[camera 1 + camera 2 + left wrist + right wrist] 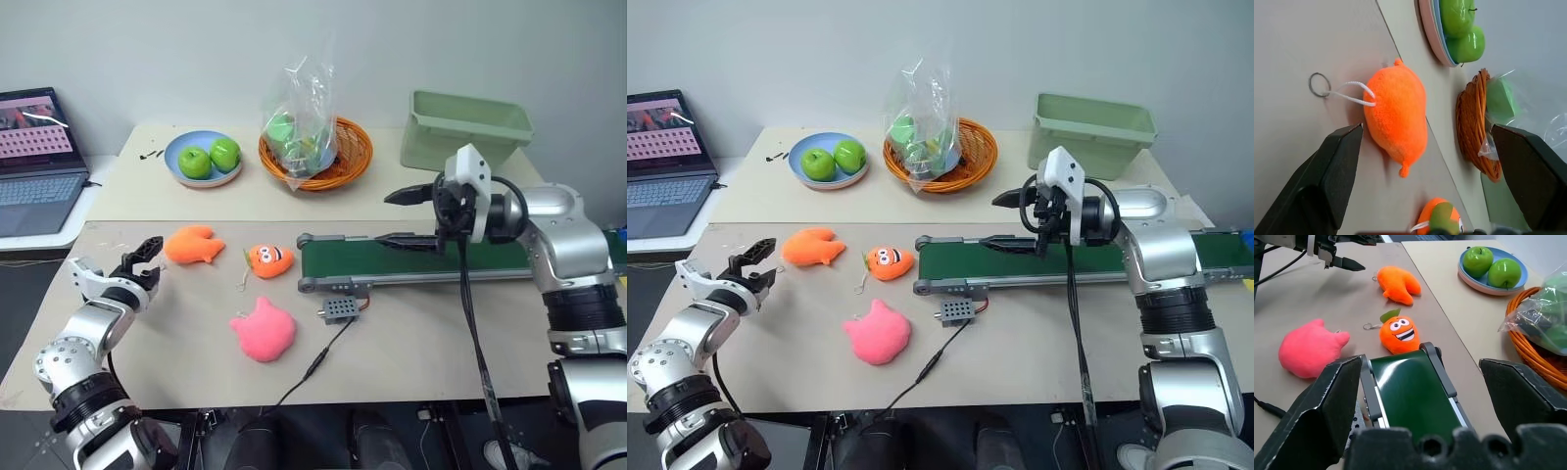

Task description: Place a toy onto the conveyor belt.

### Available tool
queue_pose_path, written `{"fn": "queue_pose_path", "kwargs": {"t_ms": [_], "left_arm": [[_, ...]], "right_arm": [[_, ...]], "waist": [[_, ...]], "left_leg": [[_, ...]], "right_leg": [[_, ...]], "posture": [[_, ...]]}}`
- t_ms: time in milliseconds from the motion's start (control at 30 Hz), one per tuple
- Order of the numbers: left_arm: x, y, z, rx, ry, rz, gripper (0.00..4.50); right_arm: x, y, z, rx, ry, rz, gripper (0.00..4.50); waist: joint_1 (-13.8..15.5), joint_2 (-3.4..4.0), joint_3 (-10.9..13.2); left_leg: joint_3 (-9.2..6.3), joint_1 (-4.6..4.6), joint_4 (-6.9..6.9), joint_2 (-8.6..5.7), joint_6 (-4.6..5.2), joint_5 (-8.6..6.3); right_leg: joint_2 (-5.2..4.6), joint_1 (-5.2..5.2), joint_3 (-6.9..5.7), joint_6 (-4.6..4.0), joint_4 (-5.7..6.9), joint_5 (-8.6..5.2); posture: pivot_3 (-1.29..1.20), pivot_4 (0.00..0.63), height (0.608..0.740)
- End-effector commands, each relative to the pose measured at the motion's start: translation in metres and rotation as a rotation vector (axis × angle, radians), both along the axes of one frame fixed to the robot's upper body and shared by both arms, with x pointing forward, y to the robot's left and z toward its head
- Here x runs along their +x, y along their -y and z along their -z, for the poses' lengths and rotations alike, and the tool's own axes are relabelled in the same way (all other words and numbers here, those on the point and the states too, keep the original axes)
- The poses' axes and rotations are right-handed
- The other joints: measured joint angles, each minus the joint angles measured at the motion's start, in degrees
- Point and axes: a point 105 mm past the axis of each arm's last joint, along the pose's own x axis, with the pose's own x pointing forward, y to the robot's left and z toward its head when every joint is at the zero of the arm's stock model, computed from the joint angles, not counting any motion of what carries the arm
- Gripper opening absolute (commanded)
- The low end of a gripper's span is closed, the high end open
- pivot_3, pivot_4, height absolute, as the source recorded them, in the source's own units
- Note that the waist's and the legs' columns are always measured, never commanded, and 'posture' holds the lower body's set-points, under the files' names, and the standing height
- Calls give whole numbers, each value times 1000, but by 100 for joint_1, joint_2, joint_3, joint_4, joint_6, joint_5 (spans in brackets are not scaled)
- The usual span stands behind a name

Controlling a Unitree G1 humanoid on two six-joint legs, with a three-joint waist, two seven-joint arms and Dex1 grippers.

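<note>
Orange plush fish point(193, 245) lies flat on our beige table point(421, 343), untouched, left of the dark-green conveyor belt point(411, 260) and well apart from it. Our left gripper point(145, 259) sits just beside the fish, fingers spread wide, holding nothing. Our right gripper point(404, 217) hangs over the belt's near end, also wide open and empty. Carrot-face toy point(269, 259) lies between fish and belt; pink plush point(263, 332) lies nearer us.

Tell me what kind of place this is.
Probably a robotics lab test bench rather than a home: a small dark-green conveyor belt in a grey metal frame on a plain beige table, and an open laptop beside it.
</note>
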Motion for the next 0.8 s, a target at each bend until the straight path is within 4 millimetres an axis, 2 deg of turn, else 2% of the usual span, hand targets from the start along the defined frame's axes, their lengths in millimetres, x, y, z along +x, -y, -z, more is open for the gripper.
{"fn": "queue_pose_path", "kwargs": {"t_ms": [33,267,467,600,800], "left_arm": [[4,-2,-1,-34,21,-16,4449],[14,-3,15,-107,-17,-44,4449],[28,1,18,-136,-12,-36,4449],[42,1,10,-134,13,-44,4449],[50,-3,9,-131,13,-51,4449]], "right_arm": [[-4,6,-16,5,62,18,4500],[-6,9,-20,-6,69,36,4500],[-7,12,-23,-16,75,48,4500],[-8,13,-25,-20,77,52,4500],[-9,14,-26,-27,84,60,4500]], "waist": [[-1,0,0],[5,-1,0],[4,-1,0],[5,-1,0],[-4,-1,0]], "left_leg": [[0,0,0,0,0,0],[2,0,0,-1,0,0],[2,-1,0,-2,0,0],[2,-2,0,-2,0,0],[2,-5,0,-2,0,0]], "right_leg": [[0,0,0,0,0,0],[0,0,0,0,0,0],[1,0,-1,0,-1,0],[2,0,-2,0,-1,0],[0,-1,-2,1,-1,0]], "posture": [[0,150,740],[0,150,740],[0,150,740],[0,150,740],[0,150,740]]}}
